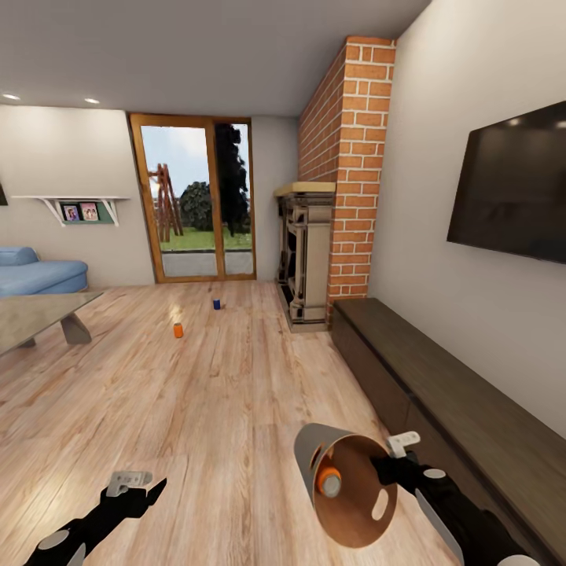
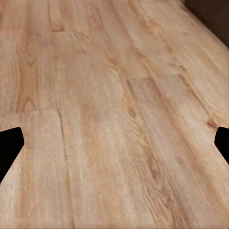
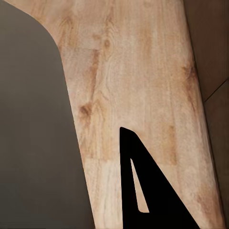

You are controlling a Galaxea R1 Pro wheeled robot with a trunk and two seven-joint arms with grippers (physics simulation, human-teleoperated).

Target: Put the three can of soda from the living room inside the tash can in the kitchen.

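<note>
While right gripper (image 1: 391, 469) clamps trash can (image 1: 350, 491) rim, tipped, orange can (image 1: 328, 480) inside | left gripper (image 1: 140, 492) low, fingers spread, empty | second orange can (image 1: 178, 331), blue can (image 1: 216, 304) mid-floor (image 1: 220, 393)

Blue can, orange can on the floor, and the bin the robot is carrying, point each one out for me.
Blue can (image 1: 216, 303), head view, middle of its body.
Orange can (image 1: 178, 331), head view, middle of its body.
Bin (image 1: 309, 454), head view, grey outer wall near the rim.
</note>
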